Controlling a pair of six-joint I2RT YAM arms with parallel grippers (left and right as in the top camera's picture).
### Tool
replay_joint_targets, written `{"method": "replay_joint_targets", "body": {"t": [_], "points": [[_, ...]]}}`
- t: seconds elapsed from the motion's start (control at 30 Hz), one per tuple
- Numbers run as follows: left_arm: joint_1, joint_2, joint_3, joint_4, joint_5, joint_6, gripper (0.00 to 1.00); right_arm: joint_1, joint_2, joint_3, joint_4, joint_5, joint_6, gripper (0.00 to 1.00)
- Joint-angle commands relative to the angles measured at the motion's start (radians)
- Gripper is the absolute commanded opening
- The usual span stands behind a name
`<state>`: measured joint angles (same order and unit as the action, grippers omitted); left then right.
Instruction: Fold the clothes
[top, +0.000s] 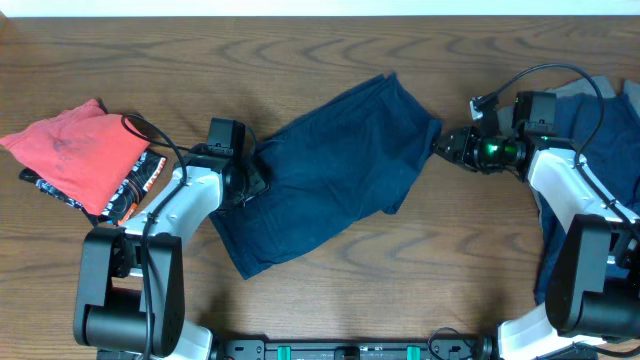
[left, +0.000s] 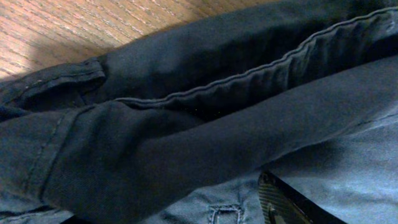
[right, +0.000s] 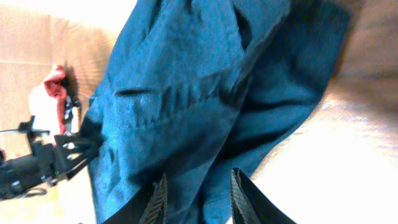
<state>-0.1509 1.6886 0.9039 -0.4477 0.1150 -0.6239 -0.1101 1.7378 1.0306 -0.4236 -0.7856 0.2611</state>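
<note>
Right gripper (top: 441, 146) pinches the right corner of the navy garment (top: 330, 175), spread mid-frame on the desk (top: 420, 270). Left gripper (top: 252, 181) presses its left edge, grip unclear. The red garment (top: 75, 145) at far left overlaps the black printed garment (top: 140, 190).

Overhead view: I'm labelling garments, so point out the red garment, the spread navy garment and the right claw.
red garment (top: 80, 150), overhead, its middle.
navy garment (top: 330, 175), overhead, its middle.
right claw (top: 440, 146), overhead, between fingertips.

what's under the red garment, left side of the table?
A black garment with orange-white print pokes out beneath the red garment along its near edge. How far it extends underneath is covered.
</note>
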Motion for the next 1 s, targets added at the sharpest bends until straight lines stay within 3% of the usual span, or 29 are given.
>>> {"method": "replay_joint_targets", "body": {"t": [0.0, 0.3, 0.5, 0.67, 0.73, 0.83, 0.87, 0.97], "points": [[0.012, 0.025, -0.036, -0.021, -0.048, 0.010, 0.63, -0.008, -0.026, -0.003, -0.012, -0.057, 0.023, 0.33], [0.012, 0.025, -0.036, -0.022, -0.048, 0.010, 0.63, -0.010, -0.042, -0.003, -0.004, -0.086, 0.048, 0.46], [0.012, 0.025, -0.036, -0.022, -0.048, 0.010, 0.63, -0.011, -0.059, -0.001, 0.007, -0.081, 0.085, 0.46], [0.012, 0.025, -0.036, -0.022, -0.048, 0.010, 0.63, -0.010, -0.067, -0.001, -0.015, 0.081, 0.146, 0.50], [0.012, 0.025, -0.036, -0.022, -0.048, 0.010, 0.63, -0.009, -0.067, -0.001, -0.035, 0.138, 0.146, 0.46], [0.012, 0.025, -0.036, -0.022, -0.048, 0.010, 0.63, 0.002, -0.064, -0.001, -0.036, 0.236, 0.146, 0.18], [0.012, 0.025, -0.036, -0.022, -0.048, 0.010, 0.63, 0.008, -0.062, -0.001, -0.031, 0.256, 0.145, 0.14], [0.012, 0.025, -0.036, -0.022, -0.048, 0.010, 0.63, 0.028, -0.051, -0.001, -0.013, 0.325, 0.144, 0.16]]}}
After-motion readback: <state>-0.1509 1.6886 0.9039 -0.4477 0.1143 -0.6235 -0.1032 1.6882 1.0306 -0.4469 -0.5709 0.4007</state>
